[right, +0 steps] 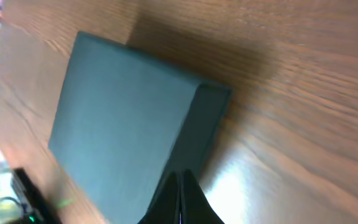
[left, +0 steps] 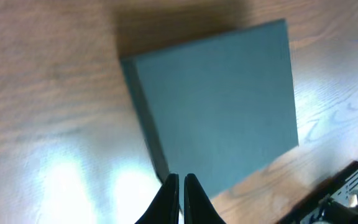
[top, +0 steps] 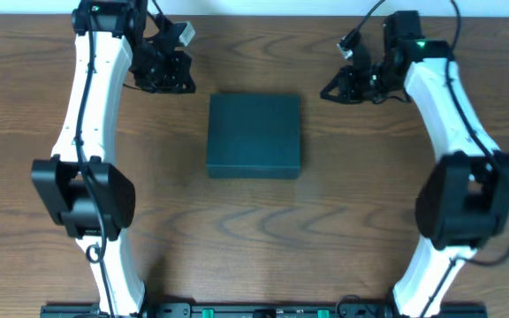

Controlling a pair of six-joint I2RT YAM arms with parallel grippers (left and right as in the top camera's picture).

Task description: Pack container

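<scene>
The container [top: 254, 135] is a dark teal-green square box lying flat in the middle of the wooden table with its lid down. My left gripper [top: 177, 81] hovers off the box's far left corner, apart from it, shut with nothing between its fingers. My right gripper [top: 332, 91] hangs off the far right corner, also shut and empty. In the left wrist view the container [left: 219, 106] fills the centre beyond the shut gripper [left: 181, 179]. The right wrist view has the container [right: 123, 121] ahead of its shut gripper [right: 182, 175]. No snack packets are in view.
Bare wood-grain table [top: 254, 230] surrounds the box on all sides. The two arm bases [top: 263, 309] stand at the near edge, with the white arm links [top: 87, 115] rising along both sides.
</scene>
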